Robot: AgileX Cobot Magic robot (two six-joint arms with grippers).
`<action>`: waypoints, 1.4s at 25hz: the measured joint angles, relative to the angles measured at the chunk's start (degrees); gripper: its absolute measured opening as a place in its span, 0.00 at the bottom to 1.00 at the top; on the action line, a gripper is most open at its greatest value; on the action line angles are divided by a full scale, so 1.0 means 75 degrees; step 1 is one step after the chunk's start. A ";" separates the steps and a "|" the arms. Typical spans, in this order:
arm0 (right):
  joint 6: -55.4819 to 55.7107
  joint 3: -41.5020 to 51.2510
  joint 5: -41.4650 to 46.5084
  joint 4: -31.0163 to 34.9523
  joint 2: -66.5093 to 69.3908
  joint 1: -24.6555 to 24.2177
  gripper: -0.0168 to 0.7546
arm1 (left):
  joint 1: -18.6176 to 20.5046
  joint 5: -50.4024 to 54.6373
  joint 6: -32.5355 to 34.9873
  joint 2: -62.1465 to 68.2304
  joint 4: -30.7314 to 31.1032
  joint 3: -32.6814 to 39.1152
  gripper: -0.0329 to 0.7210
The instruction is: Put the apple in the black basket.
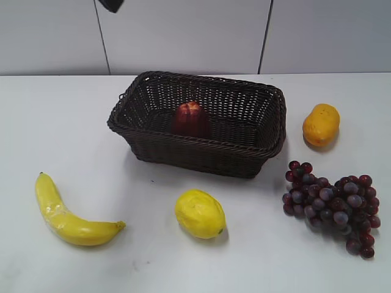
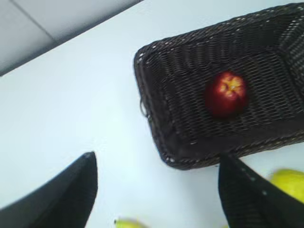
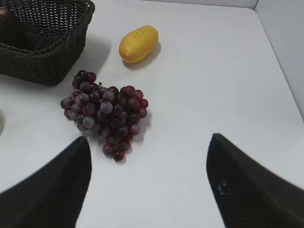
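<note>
The dark red apple (image 1: 191, 118) lies inside the black basket (image 1: 238, 160) at the middle back of the table, toward its left half. The left wrist view shows the apple (image 2: 226, 93) on the floor of the basket (image 2: 156, 114) from above. My left gripper (image 2: 156, 190) is open and empty, high above the table beside the basket's corner. Only a dark tip of it (image 1: 110, 5) shows at the top of the exterior view. My right gripper (image 3: 148, 183) is open and empty above bare table. The basket's corner (image 3: 57, 66) shows at the right wrist view's upper left.
A banana (image 1: 64, 213) lies front left. A yellow lemon-like fruit (image 1: 200, 213) lies in front of the basket and shows in the left wrist view (image 2: 289, 183). An orange-yellow fruit (image 1: 321, 124) (image 3: 138, 43) and a bunch of dark grapes (image 1: 333, 202) (image 3: 104, 111) lie to the right.
</note>
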 joint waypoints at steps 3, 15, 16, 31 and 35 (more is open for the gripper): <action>0.0000 0.0000 0.0000 0.0000 0.0000 0.0000 0.76 | 0.0566 0.0047 -0.0039 -0.0519 0.0002 0.0647 0.82; 0.0000 0.0000 0.0000 0.0000 0.0000 0.0000 0.76 | 0.3475 -0.0365 -0.0097 -0.4549 -0.0203 0.6418 0.80; 0.0000 0.0000 0.0000 0.0000 0.0000 0.0000 0.76 | 0.3617 -0.0548 -0.0097 -0.5039 -0.0255 0.6833 0.80; 0.0000 0.0000 0.0000 0.0000 0.0000 0.0000 0.76 | 0.3885 -0.1029 -0.0097 -1.1622 -0.0283 0.9633 0.80; 0.0000 0.0000 0.0000 0.0000 0.0000 0.0000 0.76 | 0.3885 -0.0904 -0.0097 -1.2249 -0.0167 0.9743 0.80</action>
